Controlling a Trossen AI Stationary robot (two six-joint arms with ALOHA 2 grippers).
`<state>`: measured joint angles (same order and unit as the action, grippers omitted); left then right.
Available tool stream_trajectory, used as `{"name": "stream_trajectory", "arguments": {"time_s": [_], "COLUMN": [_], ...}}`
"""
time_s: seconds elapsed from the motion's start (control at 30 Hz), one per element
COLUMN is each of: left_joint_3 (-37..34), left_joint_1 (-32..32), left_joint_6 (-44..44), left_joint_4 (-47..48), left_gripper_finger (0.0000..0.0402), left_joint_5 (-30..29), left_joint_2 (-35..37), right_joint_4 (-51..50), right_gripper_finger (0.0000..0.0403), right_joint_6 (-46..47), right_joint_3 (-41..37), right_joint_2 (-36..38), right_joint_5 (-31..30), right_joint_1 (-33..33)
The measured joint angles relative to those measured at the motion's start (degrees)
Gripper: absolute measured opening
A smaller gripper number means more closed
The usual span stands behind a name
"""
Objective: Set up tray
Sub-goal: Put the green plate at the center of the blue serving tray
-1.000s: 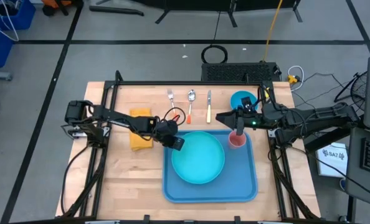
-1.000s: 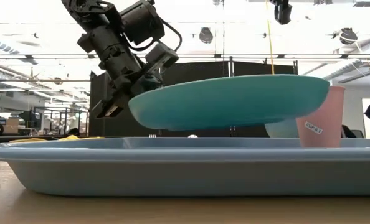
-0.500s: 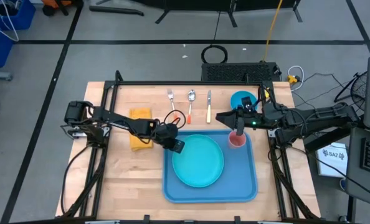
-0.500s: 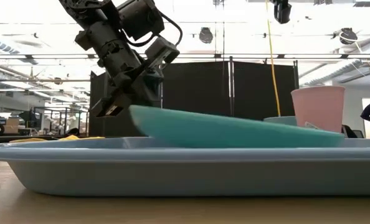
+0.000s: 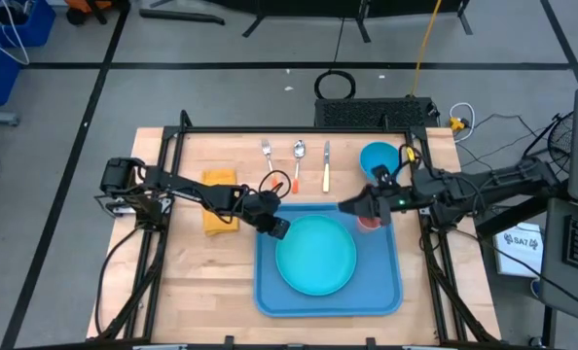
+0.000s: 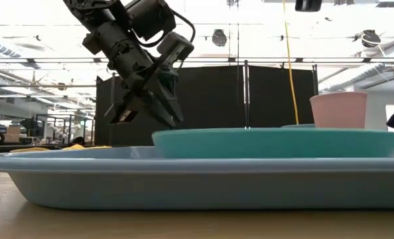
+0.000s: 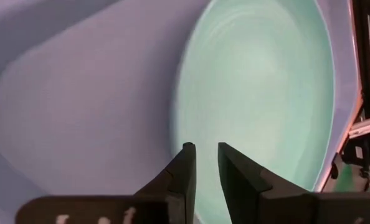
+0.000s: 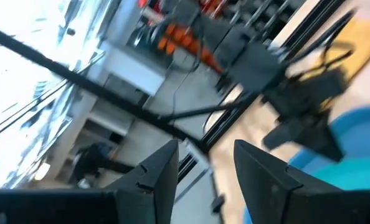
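The blue tray (image 5: 270, 292) lies on the wooden table, toward its near right. A round teal plate (image 5: 315, 255) lies flat on the tray's floor. My left gripper (image 5: 277, 227) hangs open just above the plate's left rim (image 6: 158, 135), slanting down, with nothing between its fingers (image 7: 184, 163). A pink cup (image 5: 371, 224) stands upright in the tray's far right corner. My right gripper (image 5: 345, 206) is open and level above the tray beside the cup, pointing toward the table's left. Nothing shows between its fingers in the right wrist view.
A fork (image 5: 267, 151), a spoon (image 5: 298, 149) and a yellow-handled knife (image 5: 326, 167) lie in a row at the table's far edge. A blue bowl (image 5: 377, 156) stands far right. A yellow cloth (image 5: 219, 199) lies left of the tray, under the left arm.
My left gripper has opened and let go of the plate's left rim. The plate, held tilted and clear of the tray a second ago, has dropped and now lies flat in it. My right gripper has swung a little toward the table's near edge and rolled.
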<state>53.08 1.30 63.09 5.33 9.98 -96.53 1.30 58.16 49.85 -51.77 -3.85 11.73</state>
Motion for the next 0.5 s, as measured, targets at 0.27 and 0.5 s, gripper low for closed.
{"name": "stream_trajectory", "arguments": {"time_s": [0.27, 0.5], "left_joint_3": [0.0, 0.0], "left_joint_1": [0.0, -0.2], "left_joint_6": [-0.2, -2.7], "left_joint_4": [-5.8, -8.0], "left_gripper_finger": [0.0069, 0.0069], "left_joint_5": [1.2, 1.5], "left_joint_2": [0.0, 0.0], "right_joint_4": [-5.5, -18.1], "right_gripper_finger": [0.0146, 0.0146], "right_joint_6": [13.5, 26.5], "right_joint_3": [0.0, 0.0], "right_joint_2": [0.0, -1.0], "right_joint_5": [4.2, 2.2], "right_joint_1": [6.3, 13.6]}}
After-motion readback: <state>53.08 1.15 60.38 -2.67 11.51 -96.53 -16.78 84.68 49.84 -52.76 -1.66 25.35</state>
